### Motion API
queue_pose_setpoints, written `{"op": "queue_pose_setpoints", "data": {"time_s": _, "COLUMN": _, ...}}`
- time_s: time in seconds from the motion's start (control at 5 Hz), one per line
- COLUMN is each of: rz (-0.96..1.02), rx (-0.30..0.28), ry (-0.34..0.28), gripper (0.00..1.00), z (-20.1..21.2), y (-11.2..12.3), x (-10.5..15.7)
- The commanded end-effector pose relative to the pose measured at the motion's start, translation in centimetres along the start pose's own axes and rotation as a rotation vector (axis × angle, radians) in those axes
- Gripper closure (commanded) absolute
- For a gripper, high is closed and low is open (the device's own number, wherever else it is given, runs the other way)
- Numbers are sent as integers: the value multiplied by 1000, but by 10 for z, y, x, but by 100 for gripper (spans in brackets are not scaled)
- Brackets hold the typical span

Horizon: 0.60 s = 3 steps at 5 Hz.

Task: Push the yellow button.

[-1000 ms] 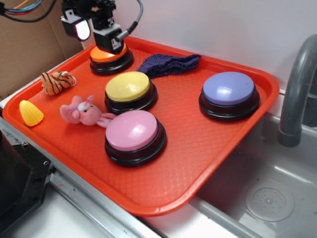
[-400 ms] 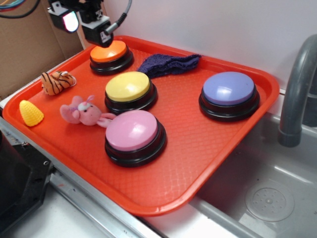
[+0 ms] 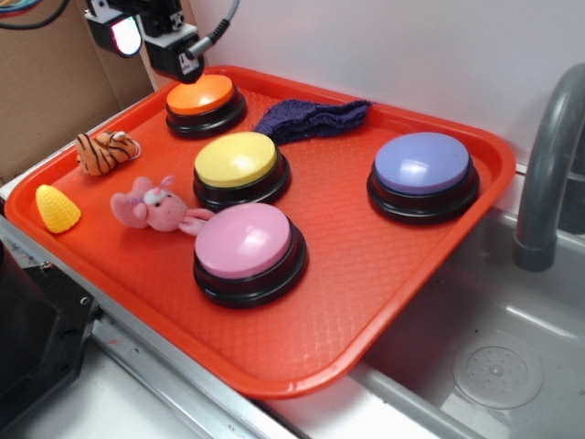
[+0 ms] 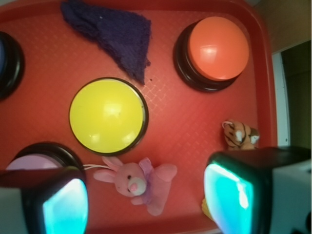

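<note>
hand [image 3: 155,41]: I'm hovering over the tray's left part, btwn the yellow button & the tiger toy, touching nothing. Fingers [image 4: 234,192] are sitting spread wide w/ empty air btwn them in the wrist view, holding nothing.
yellow button [image 3: 236,159]: sitting near the tray's middle, black base, smooth yellow dome. Well apart from my hand. In wrist view [image 4: 107,115] it's lying at approx 9 o'clock from frame centre, fully uncovered.
orange button [image 3: 200,95]: at 11 o'clock from the yellow one, in the far-left corner of the tray.
pink button [image 3: 243,240]: at 6 o'clock from yellow, just beside it, nearer the tray's front edge.
purple button [image 3: 422,164]: at 3 o'clock from yellow, well apart, right side of tray.
cloth [image 3: 311,117]: dark purple, crumpled, lying at approx 1 o'clock from yellow, btwn orange & purple buttons.
pink bunny toy [image 3: 155,207]: lying at 8 o'clock from yellow, near the pink button.
tiger toy [image 3: 106,151]: at 9 o'clock, near the tray's left rim.
corn toy [image 3: 57,208]: at the left rim, past the bunny.
tray [image 3: 366,274]: red, holding all of it, sitting beside a sink [image 3: 494,366] w/ a grey faucet [image 3: 548,174].
</note>
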<state>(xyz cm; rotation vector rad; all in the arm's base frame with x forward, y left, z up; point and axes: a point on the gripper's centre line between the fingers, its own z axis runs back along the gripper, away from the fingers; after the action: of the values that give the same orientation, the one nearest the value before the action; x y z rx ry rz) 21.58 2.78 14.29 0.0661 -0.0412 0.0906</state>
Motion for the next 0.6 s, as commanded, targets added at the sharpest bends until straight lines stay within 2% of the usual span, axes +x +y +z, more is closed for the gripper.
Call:
{"op": "queue_pose_setpoints", "data": {"time_s": 0.0, "rz": 33, "rx": -6, "ry": -66, "gripper": 0, "z": 24, "y": 10, "x": 6}}
{"op": "queue_pose_setpoints", "data": {"time_s": 0.2, "rz": 36, "rx": -9, "ry": -71, "gripper": 0, "z": 28, "y": 10, "x": 5}}
{"op": "queue_pose_setpoints", "data": {"time_s": 0.4, "rz": 51, "rx": 31, "ry": -63, "gripper": 0, "z": 33, "y": 9, "x": 3}}
